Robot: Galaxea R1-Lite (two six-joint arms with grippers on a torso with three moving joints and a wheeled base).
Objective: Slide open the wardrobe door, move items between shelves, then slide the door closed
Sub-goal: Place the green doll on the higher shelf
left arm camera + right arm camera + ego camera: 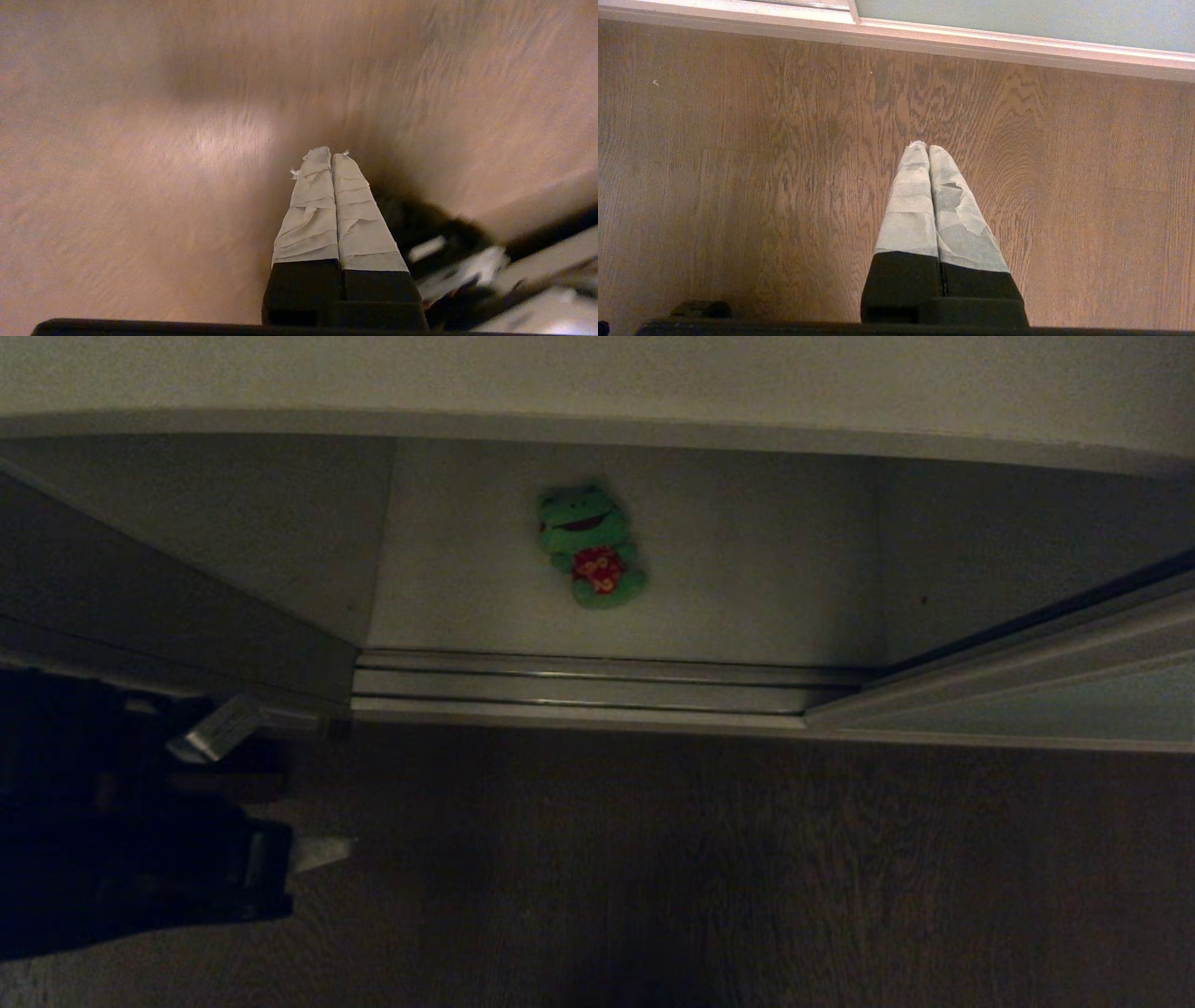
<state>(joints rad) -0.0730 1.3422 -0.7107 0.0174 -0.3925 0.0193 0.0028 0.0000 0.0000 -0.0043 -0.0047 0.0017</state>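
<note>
From my head, my left arm sits low at the near left, a dark bulk over the wooden floor [709, 859], with my left gripper [322, 851] showing one pale taped tip pointing right. Beyond the metal door track [597, 686], the green frog [590, 546] lies alone on the white shelf [747, 597], mid-depth and slightly left of centre. The sliding wardrobe door [1074, 705] stands pushed off to the right, leaving the opening clear.

At my left wrist, the taped fingers [310, 210] are clenched together on nothing, above blurred floor.

At my right wrist, my right gripper [928, 148] is likewise pressed closed and empty, pointing over the floor towards the door's pale frame [1017, 46].
</note>
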